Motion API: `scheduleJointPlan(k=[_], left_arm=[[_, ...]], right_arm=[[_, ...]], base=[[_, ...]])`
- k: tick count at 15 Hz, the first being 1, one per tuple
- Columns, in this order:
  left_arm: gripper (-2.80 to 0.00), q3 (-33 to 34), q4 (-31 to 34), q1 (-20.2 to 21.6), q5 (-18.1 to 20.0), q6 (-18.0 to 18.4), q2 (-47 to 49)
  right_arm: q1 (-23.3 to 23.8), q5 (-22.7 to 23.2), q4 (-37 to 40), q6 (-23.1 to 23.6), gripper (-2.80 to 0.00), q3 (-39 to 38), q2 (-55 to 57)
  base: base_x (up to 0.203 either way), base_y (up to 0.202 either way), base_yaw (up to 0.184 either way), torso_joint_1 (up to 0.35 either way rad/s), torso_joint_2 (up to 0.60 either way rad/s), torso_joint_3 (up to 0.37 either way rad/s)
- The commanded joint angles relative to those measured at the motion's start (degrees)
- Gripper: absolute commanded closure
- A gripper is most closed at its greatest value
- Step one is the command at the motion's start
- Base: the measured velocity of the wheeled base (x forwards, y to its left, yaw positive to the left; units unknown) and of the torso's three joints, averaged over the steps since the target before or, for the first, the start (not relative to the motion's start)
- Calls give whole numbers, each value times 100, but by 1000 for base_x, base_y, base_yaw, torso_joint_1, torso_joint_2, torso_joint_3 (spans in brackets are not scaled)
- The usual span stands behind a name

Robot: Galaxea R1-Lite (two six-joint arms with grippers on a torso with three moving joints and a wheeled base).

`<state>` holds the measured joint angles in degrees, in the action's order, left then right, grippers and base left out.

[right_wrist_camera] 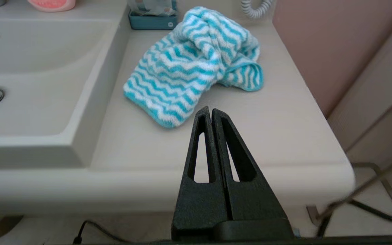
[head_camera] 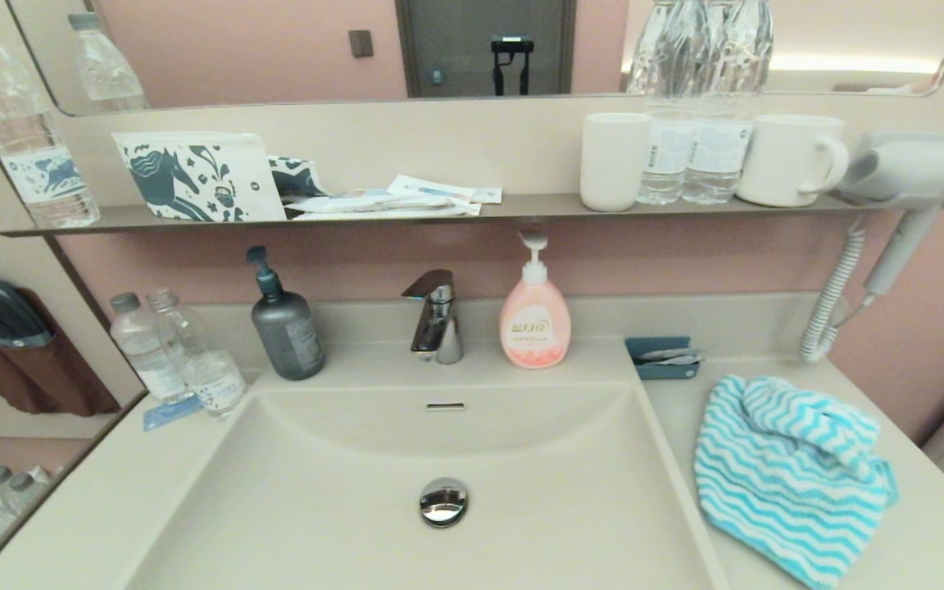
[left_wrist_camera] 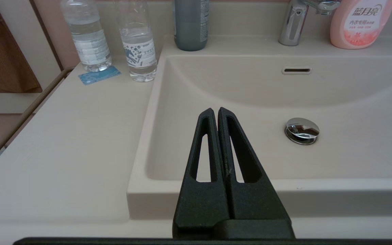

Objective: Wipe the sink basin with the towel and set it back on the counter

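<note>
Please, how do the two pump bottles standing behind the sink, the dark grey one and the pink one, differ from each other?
The grey pump bottle is dark and opaque, straight-sided with rounded shoulders; the pink pump bottle is translucent, rounder and wider at the base. The grey one has a dark teal pump, the pink one a white pump. The grey one stands left of the faucet, the pink one right of it. Both stand upright on the counter behind the sink basin.

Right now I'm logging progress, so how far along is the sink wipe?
It looks done: the towel lies bunched on the counter right of the sink basin, and the right gripper and left gripper are shut and empty. Only drawing the arm back remains.
</note>
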<state>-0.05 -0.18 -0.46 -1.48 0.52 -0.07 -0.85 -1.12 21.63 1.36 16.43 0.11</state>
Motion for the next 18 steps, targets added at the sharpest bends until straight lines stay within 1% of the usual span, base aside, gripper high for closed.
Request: scheduleJointPlan(k=[1, 3, 6, 12, 18], left_arm=[[0, -4, -6, 2, -2, 0, 7], [0, -4, 0, 1, -2, 0, 7], [0, -1, -7, -6, -2, 0, 7], [0, -3, -4, -2, -2, 0, 7], [0, -2, 0, 2, -2, 0, 7]], right_arm=[[-3, -7, -1047, -4, 0, -817, -11], [-3, -11, -1607, 2, 0, -1160, -11], [-1, 20, -2061, 150, 0, -1465, -11], [-3, 191, -2110, 110, 0, -1643, -11], [-3, 191, -2110, 119, 0, -1643, -11]], base=[[0, 0, 0, 0, 0, 0], [0, 0, 0, 0, 0, 0], [0, 0, 0, 0, 0, 0], [0, 0, 0, 0, 0, 0], [0, 0, 0, 0, 0, 0]])
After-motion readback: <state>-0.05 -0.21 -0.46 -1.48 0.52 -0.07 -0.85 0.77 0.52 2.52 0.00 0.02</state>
